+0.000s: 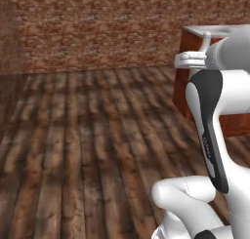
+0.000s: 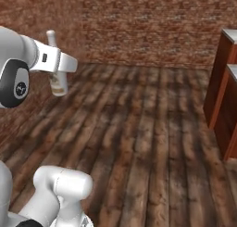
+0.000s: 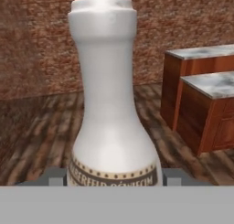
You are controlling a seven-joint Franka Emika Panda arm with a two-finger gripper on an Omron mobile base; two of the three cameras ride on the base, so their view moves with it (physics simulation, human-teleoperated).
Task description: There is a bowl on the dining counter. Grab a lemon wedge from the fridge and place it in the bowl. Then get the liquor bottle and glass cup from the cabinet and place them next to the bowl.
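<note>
White bottle (image 3: 109, 104) is clamped in the tool (image 3: 112, 177), up over the wood floor (image 1: 73, 150). It must go to the table (image 3: 205, 86) by the bowl; the cup comes next.

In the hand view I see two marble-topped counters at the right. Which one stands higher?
The far counter, nearer the brick wall, stands higher. The near counter sits a step lower, in front of it.
</note>
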